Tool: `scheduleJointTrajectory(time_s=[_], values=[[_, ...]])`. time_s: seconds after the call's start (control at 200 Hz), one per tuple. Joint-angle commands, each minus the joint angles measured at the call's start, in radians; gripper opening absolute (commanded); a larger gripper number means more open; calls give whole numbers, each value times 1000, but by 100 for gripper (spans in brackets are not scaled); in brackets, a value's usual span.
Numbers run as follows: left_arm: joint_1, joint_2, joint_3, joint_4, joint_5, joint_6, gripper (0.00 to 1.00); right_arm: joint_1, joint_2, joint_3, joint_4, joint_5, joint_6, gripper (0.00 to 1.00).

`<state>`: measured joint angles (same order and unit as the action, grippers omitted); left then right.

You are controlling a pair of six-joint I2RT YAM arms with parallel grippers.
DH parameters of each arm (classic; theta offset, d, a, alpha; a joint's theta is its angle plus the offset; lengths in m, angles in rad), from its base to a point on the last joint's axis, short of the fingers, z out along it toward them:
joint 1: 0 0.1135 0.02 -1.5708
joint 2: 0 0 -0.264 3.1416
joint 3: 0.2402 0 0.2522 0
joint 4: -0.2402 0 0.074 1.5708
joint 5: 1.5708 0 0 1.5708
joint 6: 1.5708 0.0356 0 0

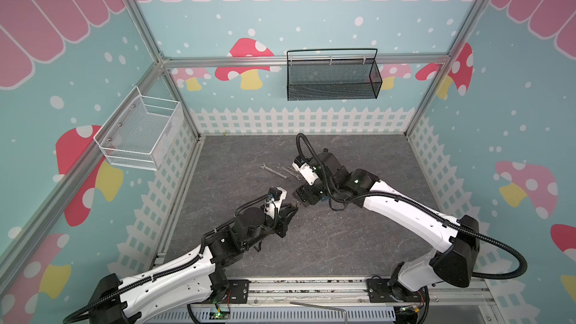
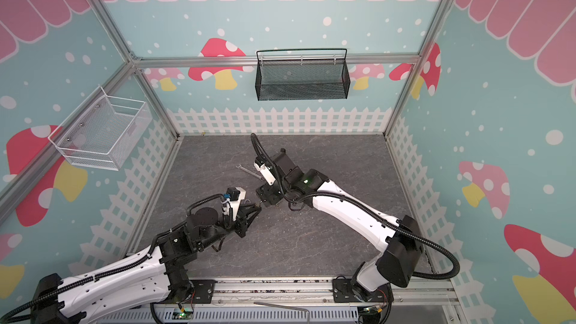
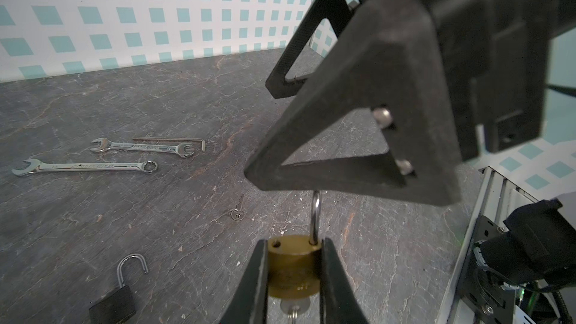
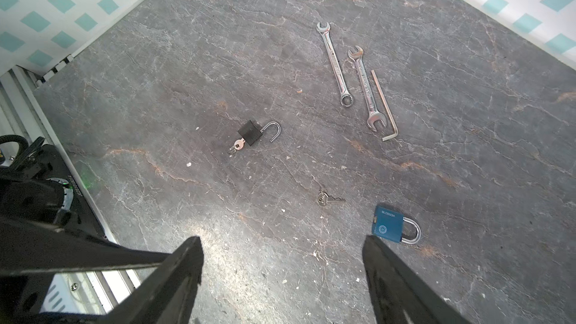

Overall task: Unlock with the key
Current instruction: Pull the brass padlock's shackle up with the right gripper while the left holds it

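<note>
- Mid-table, off the slate top [image 4: 467,151]: left gripper [image 3: 294,241] clamped on brass padlock [image 3: 293,272]; key [image 3: 292,308] in its underside; one shackle hole bare, shackle top hidden behind a right finger
- right gripper [image 4: 283,263] jaws wide, nothing between
- on the top: black padlock [image 4: 251,132], shackle swung open, second key [image 4: 238,145] in it; blue padlock [image 4: 389,224] closed; loose keys [image 4: 327,198] between the two
- ring wrench [image 4: 335,63], open wrench [image 4: 365,87], hex key [image 4: 384,104] side by side, well apart from the grippers
</note>
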<state>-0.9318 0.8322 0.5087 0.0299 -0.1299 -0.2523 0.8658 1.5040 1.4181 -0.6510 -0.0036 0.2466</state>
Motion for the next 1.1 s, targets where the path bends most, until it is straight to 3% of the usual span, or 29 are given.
scheduleJointTrajectory(time_s=[0.0, 0.375, 0.465, 0.83, 1.096], values=[[-2, -18, 9, 26, -14, 25, 0, -9, -9, 13, -56, 21, -29, 84], [-1, 0, 13, -21, -102, -26, 0, -33, -94, -52, -52, 1, 6, 85], [-1, 18, 24, -37, -119, -40, 0, -56, -121, -91, -13, -58, 8, 86], [-1, 33, 4, 61, -8, -19, 0, -97, -63, -102, 23, -81, -16, 87], [-1, 31, 6, 62, -28, -17, 0, -99, -71, -127, 56, -163, -53, 87]])
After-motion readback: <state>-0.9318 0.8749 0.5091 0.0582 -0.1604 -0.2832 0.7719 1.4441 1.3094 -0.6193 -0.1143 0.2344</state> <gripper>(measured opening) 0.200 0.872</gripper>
